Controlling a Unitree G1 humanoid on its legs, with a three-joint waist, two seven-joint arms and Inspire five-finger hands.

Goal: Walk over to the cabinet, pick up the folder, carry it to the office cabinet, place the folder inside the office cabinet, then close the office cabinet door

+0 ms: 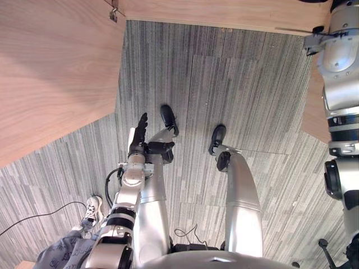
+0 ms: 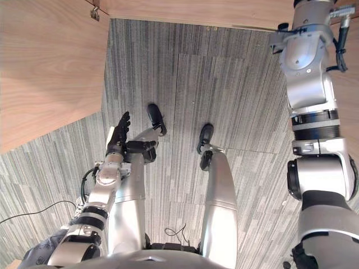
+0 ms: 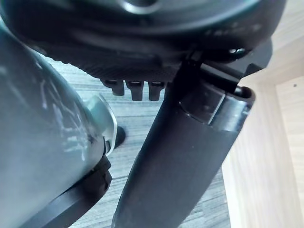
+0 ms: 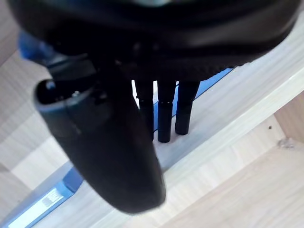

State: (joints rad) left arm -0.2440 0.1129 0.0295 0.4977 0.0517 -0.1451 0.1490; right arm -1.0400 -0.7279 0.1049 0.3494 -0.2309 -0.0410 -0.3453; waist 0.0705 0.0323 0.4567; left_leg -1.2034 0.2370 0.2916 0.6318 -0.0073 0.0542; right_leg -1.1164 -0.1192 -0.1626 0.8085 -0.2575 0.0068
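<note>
A blue folder (image 4: pixel 205 80) lies on a pale wooden shelf (image 4: pixel 237 118) of the cabinet. My right hand (image 4: pixel 114 142) reaches toward it with straight fingers (image 4: pixel 164 114) over the folder's edge and the thumb spread apart; whether they touch it I cannot tell. The right arm (image 2: pixel 308 84) is raised at the right side toward the cabinet. My left hand (image 1: pixel 138 134) hangs beside my body with straight fingers (image 3: pixel 135 88), open and holding nothing.
A large wooden cabinet door or panel (image 1: pixel 56 73) stands open at the left, with a hinge (image 1: pixel 114 12) at its top. More wooden cabinet front (image 1: pixel 224 11) runs along the far side. Grey striped carpet (image 1: pixel 224 84) lies below. A person's shoe (image 1: pixel 93 209) shows at the lower left.
</note>
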